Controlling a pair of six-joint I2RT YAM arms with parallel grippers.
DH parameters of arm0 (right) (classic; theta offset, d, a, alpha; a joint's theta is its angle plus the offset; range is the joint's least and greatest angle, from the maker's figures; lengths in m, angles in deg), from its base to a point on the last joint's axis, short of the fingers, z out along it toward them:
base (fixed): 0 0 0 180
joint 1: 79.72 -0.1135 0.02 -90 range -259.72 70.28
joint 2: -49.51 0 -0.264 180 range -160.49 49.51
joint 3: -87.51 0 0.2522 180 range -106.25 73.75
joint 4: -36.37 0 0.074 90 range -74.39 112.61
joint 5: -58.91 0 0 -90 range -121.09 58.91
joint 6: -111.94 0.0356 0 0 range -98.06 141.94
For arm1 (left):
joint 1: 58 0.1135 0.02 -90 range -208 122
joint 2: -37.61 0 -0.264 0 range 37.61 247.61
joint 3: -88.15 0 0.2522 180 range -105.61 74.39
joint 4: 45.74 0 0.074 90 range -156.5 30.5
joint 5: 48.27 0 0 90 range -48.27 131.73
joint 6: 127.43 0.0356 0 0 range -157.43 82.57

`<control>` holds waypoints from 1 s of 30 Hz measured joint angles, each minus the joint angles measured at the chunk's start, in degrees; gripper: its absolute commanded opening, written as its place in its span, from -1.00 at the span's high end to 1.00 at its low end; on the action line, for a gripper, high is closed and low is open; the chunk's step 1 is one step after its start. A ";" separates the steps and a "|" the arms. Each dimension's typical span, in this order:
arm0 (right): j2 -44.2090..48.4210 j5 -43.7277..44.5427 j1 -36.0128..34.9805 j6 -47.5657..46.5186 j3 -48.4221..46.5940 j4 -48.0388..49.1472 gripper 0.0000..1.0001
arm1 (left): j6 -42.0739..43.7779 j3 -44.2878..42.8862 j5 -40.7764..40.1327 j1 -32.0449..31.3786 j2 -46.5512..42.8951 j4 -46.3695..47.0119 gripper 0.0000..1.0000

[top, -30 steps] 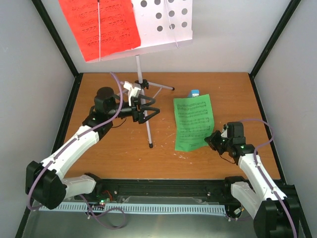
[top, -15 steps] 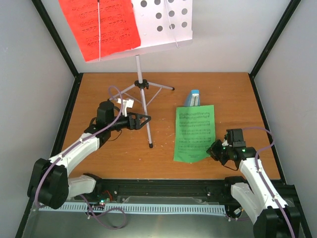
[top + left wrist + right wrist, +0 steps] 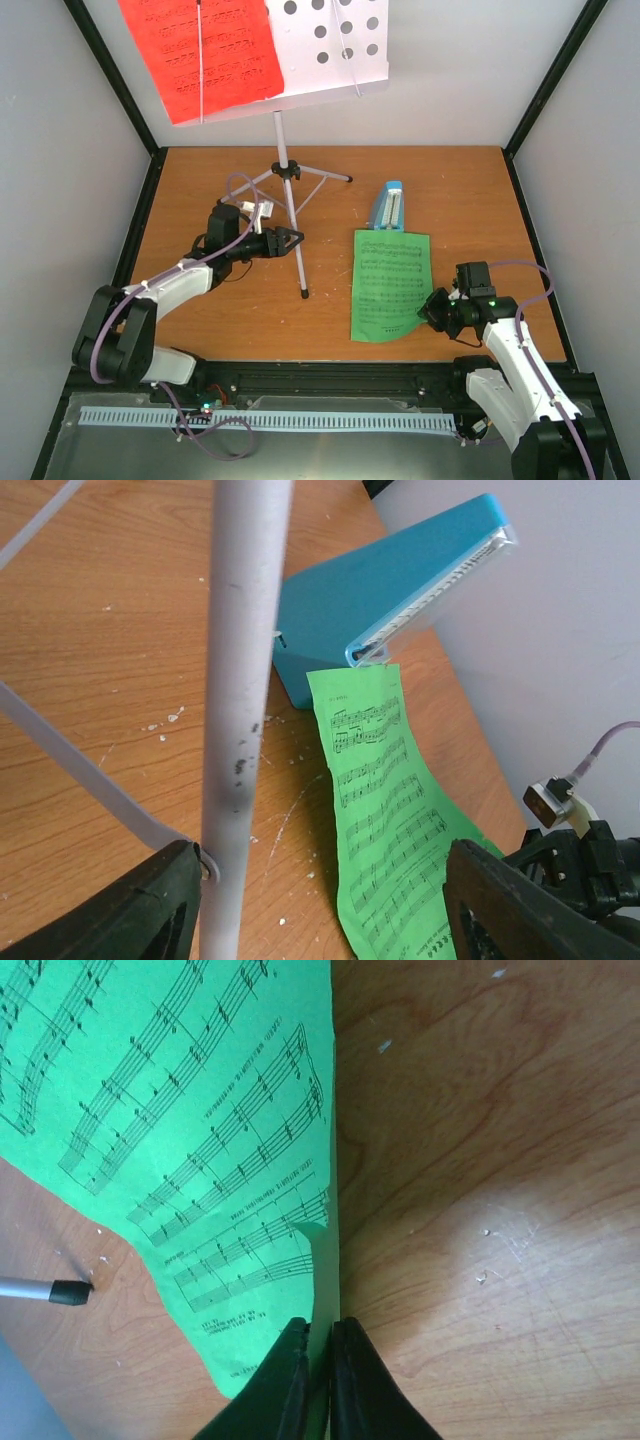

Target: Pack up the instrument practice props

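Right hand (image 3: pixel 320 1338) clamped on green page (image 3: pixel 180 1110) edge, left hand (image 3: pixel 320 880) apart around stand leg (image 3: pixel 240 680), metronome (image 3: pixel 380 600) beyond

A silver tripod music stand (image 3: pixel 287 170) is seen upright at the upper centre of the top view, legs spread, its grey perforated tray (image 3: pixel 335 40) tilted at the top edge. A red sheet-music page (image 3: pixel 200 50) is held against the tray's left half. A small blue pyramid metronome (image 3: pixel 389 205) is set right of centre, touching the top edge of a green sheet-music page (image 3: pixel 388 282), which is laid flat with its lower right edge lifted.
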 measured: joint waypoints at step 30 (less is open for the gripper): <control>4.42 11.28 0.00 -5.66 -12.96 10.86 -0.73 | 1.14 -12.22 2.08 -3.58 20.46 10.95 0.76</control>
